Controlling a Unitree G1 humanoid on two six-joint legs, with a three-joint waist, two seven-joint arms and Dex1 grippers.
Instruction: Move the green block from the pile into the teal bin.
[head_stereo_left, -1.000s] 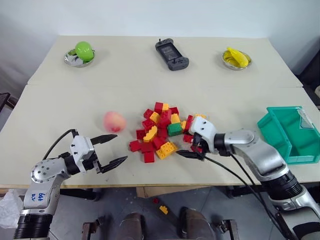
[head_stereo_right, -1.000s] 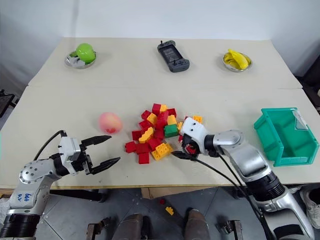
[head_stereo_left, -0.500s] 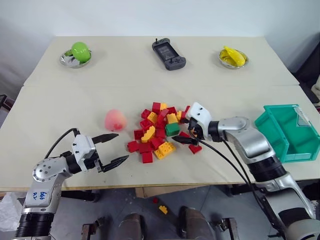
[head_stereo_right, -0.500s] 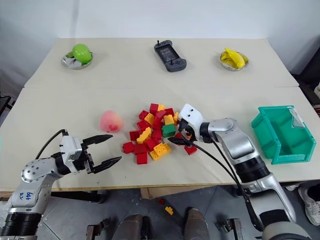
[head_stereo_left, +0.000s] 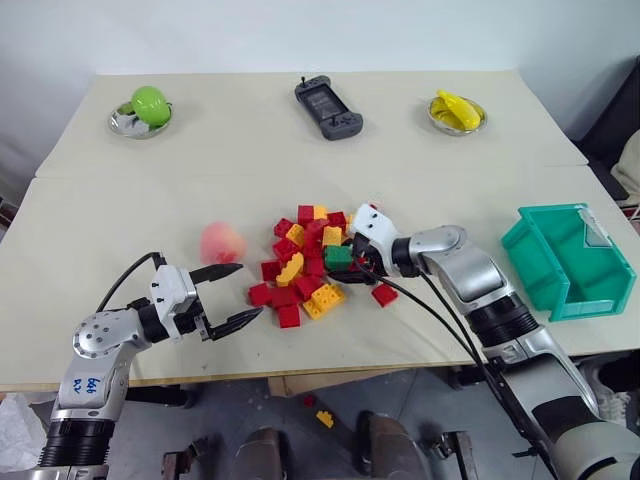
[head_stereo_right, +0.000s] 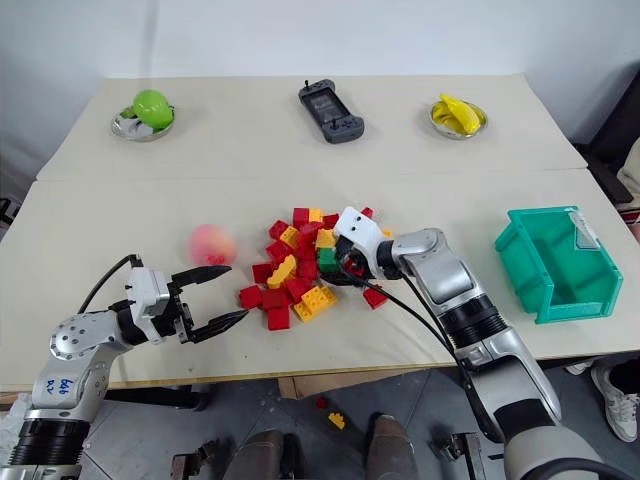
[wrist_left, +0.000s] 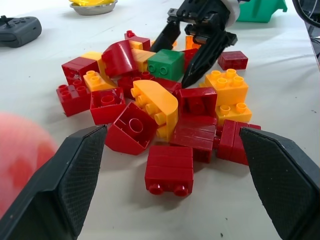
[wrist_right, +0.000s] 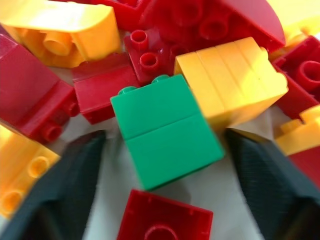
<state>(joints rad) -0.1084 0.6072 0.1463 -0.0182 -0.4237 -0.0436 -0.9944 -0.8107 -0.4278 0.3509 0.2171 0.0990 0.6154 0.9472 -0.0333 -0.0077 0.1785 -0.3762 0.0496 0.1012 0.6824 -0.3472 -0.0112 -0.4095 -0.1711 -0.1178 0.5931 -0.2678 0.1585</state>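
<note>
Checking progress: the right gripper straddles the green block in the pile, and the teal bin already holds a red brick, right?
Not quite. The teal bin is empty in the left eye view. The right gripper does straddle the green block in the pile.

Sitting along the far edge of the beige table (head_stereo_left: 150, 200) — a green fruit (head_stereo_left: 148, 101) in a metal dish (head_stereo_left: 137, 120) far left, a dark game controller (head_stereo_left: 327, 106) in the middle, a yellow item in a metal bowl (head_stereo_left: 456, 111) far right. Lying nearer, left of centre — a pink peach (head_stereo_left: 221, 241).
</note>
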